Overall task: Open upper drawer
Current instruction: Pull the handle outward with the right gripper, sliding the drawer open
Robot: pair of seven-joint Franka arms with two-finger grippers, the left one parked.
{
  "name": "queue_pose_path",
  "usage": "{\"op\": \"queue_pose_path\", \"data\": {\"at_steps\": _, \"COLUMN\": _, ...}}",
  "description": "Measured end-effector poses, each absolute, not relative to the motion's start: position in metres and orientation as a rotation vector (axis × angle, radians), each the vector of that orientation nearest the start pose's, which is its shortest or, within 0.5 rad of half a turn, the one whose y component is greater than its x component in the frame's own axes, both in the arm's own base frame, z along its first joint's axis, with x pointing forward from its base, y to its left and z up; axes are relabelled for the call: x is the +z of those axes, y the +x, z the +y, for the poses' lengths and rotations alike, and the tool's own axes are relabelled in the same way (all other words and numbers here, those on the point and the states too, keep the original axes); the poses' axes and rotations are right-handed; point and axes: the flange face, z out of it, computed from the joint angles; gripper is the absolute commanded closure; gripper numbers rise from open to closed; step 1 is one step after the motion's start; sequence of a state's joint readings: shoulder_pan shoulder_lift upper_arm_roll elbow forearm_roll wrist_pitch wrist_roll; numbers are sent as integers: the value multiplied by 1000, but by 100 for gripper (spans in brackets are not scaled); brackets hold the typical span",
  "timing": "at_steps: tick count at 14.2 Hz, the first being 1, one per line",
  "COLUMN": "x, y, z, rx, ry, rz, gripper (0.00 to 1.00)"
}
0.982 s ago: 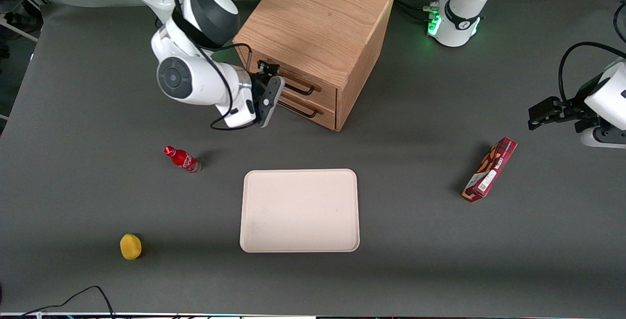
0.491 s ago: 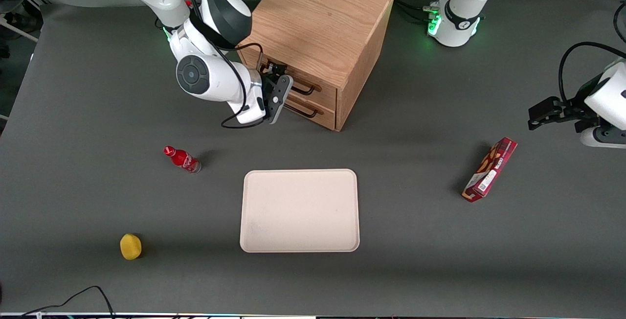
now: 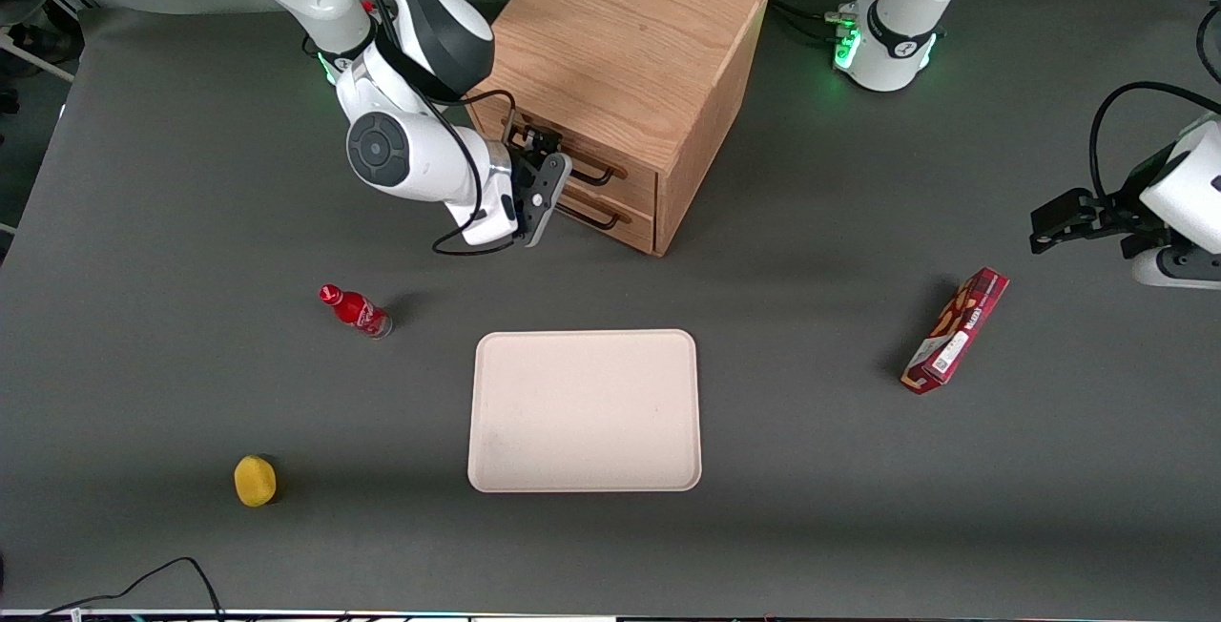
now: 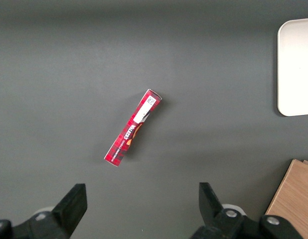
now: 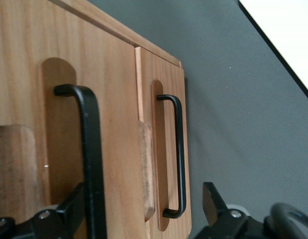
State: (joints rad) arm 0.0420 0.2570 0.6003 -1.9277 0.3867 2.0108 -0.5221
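end effector: the right arm's black two-finger end effector has crept in from further out toward the working arm's end of the table and is now parked right at the drawer fronts; barely any shift over the last half second

grip state: fingers spread, nothing pinched yet; in the wrist view one finger sits on each side of the thin black wire handle, so the bar is inside the gap

upper drawer: the light oak upper drawer of the box-shaped wooden cabinet looks flush with the cabinet face, not pulled out at all, directly in front of the end effector

lower drawer: matching oak lower drawer with the same black handle, just beside the end effector and untouched

what it means: approach looks basically done, so probably the next thing is to clamp on the handle and pull straight out toward the front camera

watch out: the two handles sit close together, so a grab on the wrong one seems possible
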Motion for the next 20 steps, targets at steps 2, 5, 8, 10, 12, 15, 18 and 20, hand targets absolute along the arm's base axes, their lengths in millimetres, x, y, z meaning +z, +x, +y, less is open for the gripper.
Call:
{"op": "queue_pose_path", "data": {"at_steps": 2, "x": 373, "y": 473, "z": 358, "rx": 231, "ry": -2353, "rz": -1226, "gripper": 0}}
{"op": "queue_pose_path", "data": {"at_steps": 5, "x": 374, "y": 485, "z": 355, "rx": 204, "ry": -2365, "rz": -1229, "gripper": 0}}
{"op": "queue_pose_path", "data": {"at_steps": 8, "x": 371, "y": 514, "z": 339, "rx": 171, "ry": -2395, "rz": -1202, "gripper": 0}}
{"op": "queue_pose_path", "data": {"at_steps": 10, "x": 369, "y": 530, "z": 328, "rx": 155, "ry": -2414, "rz": -1183, "gripper": 0}}
{"op": "queue_pose_path", "data": {"at_steps": 12, "x": 367, "y": 545, "z": 320, "rx": 143, "ry": -2429, "rz": -1180, "gripper": 0}}
{"op": "queue_pose_path", "data": {"at_steps": 15, "x": 372, "y": 565, "z": 308, "rx": 157, "ry": -2439, "rz": -1179, "gripper": 0}}
{"op": "queue_pose_path", "data": {"at_steps": 18, "x": 375, "y": 580, "z": 297, "rx": 151, "ry": -2460, "rz": -1179, "gripper": 0}}
{"op": "queue_pose_path", "data": {"at_steps": 20, "x": 376, "y": 587, "z": 290, "rx": 140, "ry": -2479, "rz": -1193, "gripper": 0}}
